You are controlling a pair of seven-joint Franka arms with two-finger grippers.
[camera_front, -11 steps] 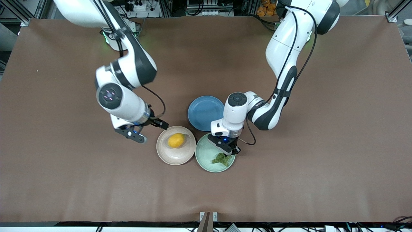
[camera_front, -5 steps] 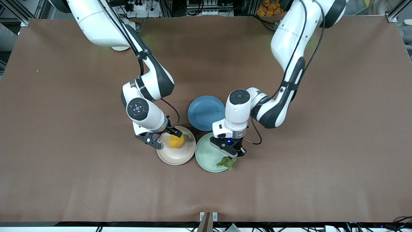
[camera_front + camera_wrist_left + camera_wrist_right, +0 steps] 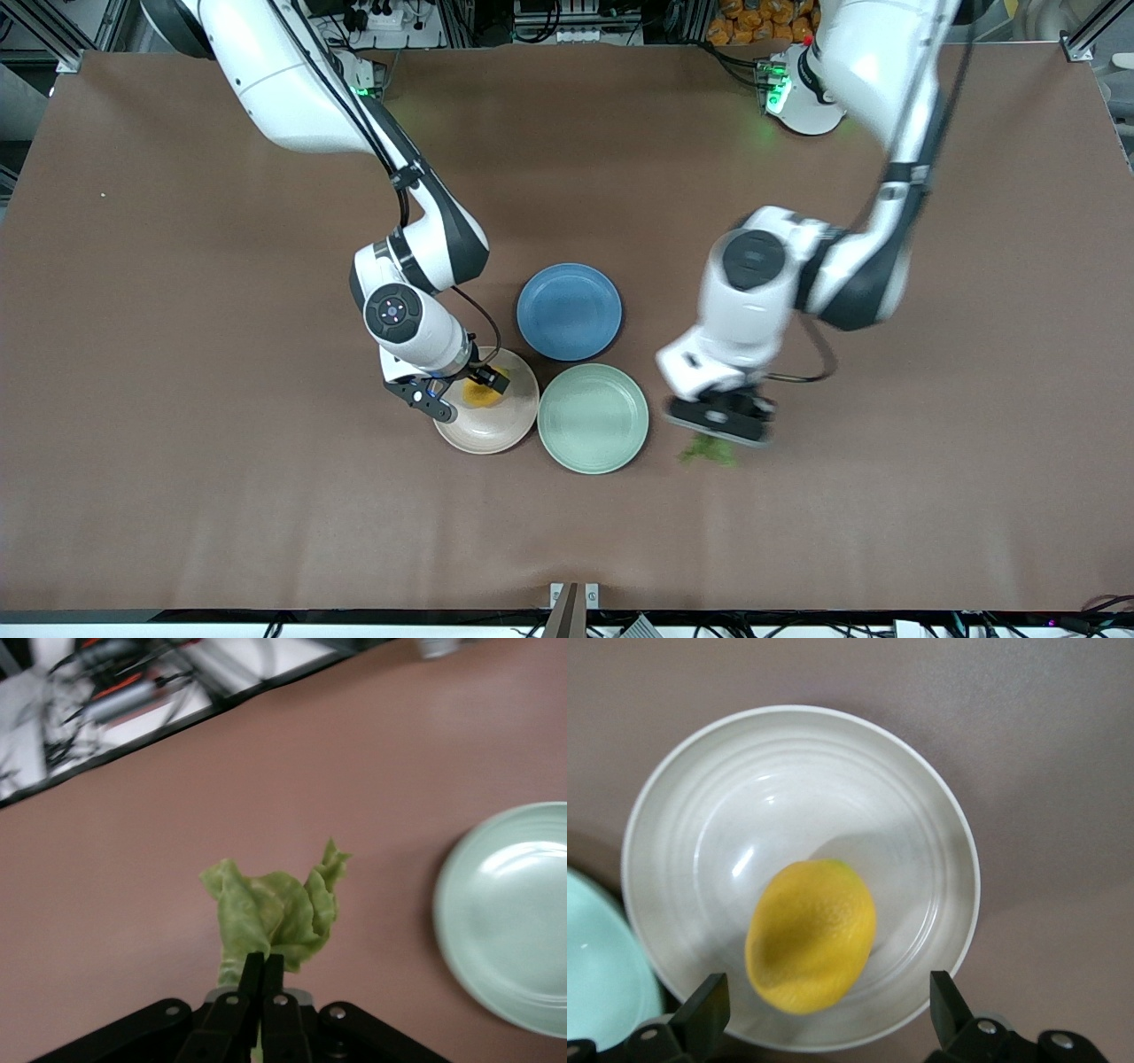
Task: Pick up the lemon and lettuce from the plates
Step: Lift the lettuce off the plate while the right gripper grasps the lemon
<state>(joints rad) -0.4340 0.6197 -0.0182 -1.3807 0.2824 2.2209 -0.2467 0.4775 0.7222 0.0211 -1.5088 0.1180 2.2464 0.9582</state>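
Observation:
The lemon (image 3: pixel 483 395) lies in the pink-beige plate (image 3: pixel 496 425); it also shows in the right wrist view (image 3: pixel 811 935) in that plate (image 3: pixel 921 815). My right gripper (image 3: pixel 459 394) is open, low over that plate, its fingers on either side of the lemon. My left gripper (image 3: pixel 719 425) is shut on the lettuce (image 3: pixel 709 450), held over the bare table beside the mint green plate (image 3: pixel 593 417), toward the left arm's end. In the left wrist view the lettuce (image 3: pixel 275 912) hangs from the shut gripper (image 3: pixel 263 970), with the mint plate (image 3: pixel 514 921) empty beside it.
An empty blue round plate (image 3: pixel 569 310) lies farther from the front camera than the two task plates, touching distance from both. The brown table (image 3: pixel 886 496) stretches bare around them.
My left gripper lifted the lettuce out of the mint plate and carried it toward the left arm's end. My right gripper moved from beside the pink-beige plate to over the lemon.

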